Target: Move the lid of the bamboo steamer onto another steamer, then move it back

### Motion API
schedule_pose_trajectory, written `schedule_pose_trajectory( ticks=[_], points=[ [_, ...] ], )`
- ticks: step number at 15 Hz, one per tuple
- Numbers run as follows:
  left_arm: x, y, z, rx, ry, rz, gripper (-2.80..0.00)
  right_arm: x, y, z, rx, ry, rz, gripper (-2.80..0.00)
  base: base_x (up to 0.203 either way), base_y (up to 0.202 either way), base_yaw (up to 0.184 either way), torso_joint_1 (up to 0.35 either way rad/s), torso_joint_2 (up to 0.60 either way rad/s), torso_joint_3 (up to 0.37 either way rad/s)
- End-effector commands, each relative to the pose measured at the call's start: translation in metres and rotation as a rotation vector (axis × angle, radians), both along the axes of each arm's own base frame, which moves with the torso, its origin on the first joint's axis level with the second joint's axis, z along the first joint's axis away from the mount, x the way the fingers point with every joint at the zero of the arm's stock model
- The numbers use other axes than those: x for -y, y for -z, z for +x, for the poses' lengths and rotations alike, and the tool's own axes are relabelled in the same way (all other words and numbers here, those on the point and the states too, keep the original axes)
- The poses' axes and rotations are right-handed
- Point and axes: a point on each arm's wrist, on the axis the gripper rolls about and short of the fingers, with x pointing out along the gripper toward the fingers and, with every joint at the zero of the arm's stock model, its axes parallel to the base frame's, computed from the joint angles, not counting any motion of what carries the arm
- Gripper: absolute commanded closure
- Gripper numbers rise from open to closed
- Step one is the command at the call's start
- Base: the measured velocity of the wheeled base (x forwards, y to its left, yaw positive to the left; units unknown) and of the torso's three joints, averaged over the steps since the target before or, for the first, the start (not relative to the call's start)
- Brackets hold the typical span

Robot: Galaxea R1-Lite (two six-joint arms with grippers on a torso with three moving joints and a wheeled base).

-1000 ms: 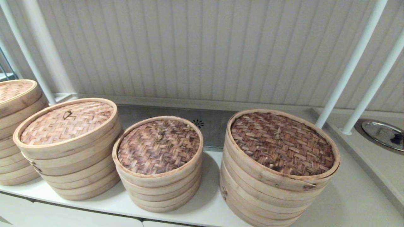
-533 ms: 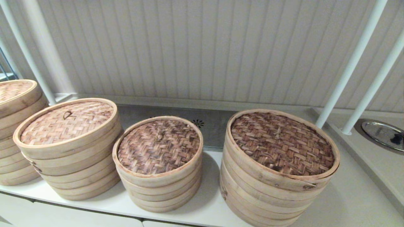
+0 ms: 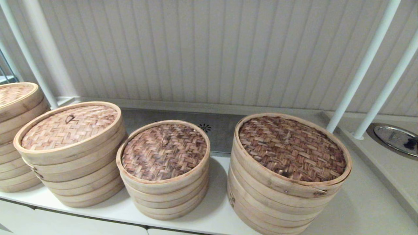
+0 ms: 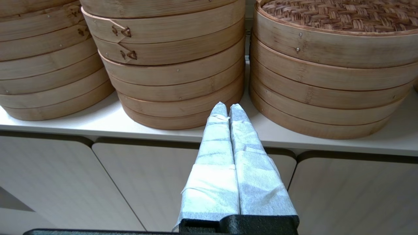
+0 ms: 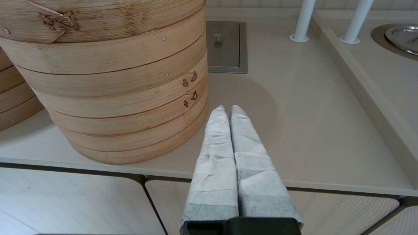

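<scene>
The bamboo steamer lid (image 3: 164,150), dark reddish-brown weave with a pale rim, sits on the narrowest stack in the middle of the counter. To its left stands the other steamer (image 3: 70,127), its light tan-pink top bearing a small dark loop. No arm shows in the head view. My left gripper (image 4: 227,107) is shut and empty, low in front of the counter edge, pointing at the gap between the other steamer (image 4: 169,62) and the narrow stack (image 4: 326,75). My right gripper (image 5: 227,109) is shut and empty, beside the base of the widest stack (image 5: 107,81).
The widest stack with dark-brown weave (image 3: 290,150) stands at the right. A fourth stack (image 3: 14,98) sits at the far left edge. White posts (image 3: 362,65) rise behind on the right, by a metal dish (image 3: 396,138). Cabinet fronts (image 4: 98,182) lie below the counter.
</scene>
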Motion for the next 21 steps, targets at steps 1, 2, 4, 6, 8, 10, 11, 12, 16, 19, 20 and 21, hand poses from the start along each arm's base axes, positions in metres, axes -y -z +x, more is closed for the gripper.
schedule_pose_trajectory(
  ticks=[1,2,4,6,8,10,11,12,16,19,20,21],
  points=[
    [0.0,0.0002,0.0,-0.005,0.001,0.002,0.0,0.0,0.0008,0.0002,-0.002,0.0,0.0,0.0,0.0,0.0,0.0,0.0,0.0,0.0],
    [0.0001,0.0,0.0001,-0.002,0.002,0.002,0.0,0.0,0.0008,0.0002,-0.002,0.0,0.0,0.0,0.0,0.0,0.0,0.0,0.0,0.0],
    [0.0001,-0.0001,0.0001,0.0,0.004,0.009,0.0,0.0,0.0008,0.0002,-0.002,0.0,0.0,0.0,0.0,0.0,0.0,0.0,0.0,0.0],
    [0.0001,-0.0001,0.0002,-0.002,0.005,0.004,0.0,0.0,0.0008,0.0002,-0.002,0.0,0.0,0.0,0.0,0.0,0.0,0.0,0.0,0.0],
    [0.0001,-0.0001,0.0002,-0.002,0.003,-0.01,0.0,0.0,0.0008,0.0003,-0.003,0.0,0.0,0.0,0.0,0.0,0.0,0.0,0.0,0.0],
    [0.0,-0.0001,0.0002,-0.002,0.0,-0.016,0.0,0.0,0.0008,0.0002,-0.002,0.0,0.0,0.0,0.0,0.0,0.0,0.0,0.0,0.0],
    [-0.0001,-0.0001,0.0002,-0.002,-0.002,-0.02,0.0,0.0,0.0008,0.0002,-0.002,0.0,0.0,0.0,0.0,0.0,0.0,0.0,0.0,0.0],
    [-0.0001,0.0006,0.0005,-0.003,-0.004,-0.027,0.0,0.0,0.0008,0.0002,-0.002,0.0,0.0,0.0,0.0,0.0,0.0,0.0,0.0,0.0],
    [-0.0001,-0.0001,0.0003,0.0,-0.006,-0.046,0.0,0.0,0.0008,0.0002,-0.002,0.0,0.0,0.0,0.0,0.0,0.0,0.0,0.0,0.0],
    [-0.0001,0.0004,0.0005,-0.002,-0.006,-0.047,0.0,0.0,0.0008,0.0003,-0.004,0.0,0.0,0.0,0.0,0.0,0.0,0.0,0.0,0.0],
    [-0.0001,0.0002,0.0005,0.0,-0.006,-0.047,0.0,0.0,0.0004,0.0002,-0.002,0.0,0.0,0.0,0.0,0.0,0.0,0.0,0.0,0.0],
    [-0.0001,0.0002,0.0005,0.0,-0.006,-0.047,0.0,0.0,0.0004,0.0001,-0.001,0.0,0.002,0.0,0.0,0.0,0.0,0.0,0.0,0.0]
  ],
)
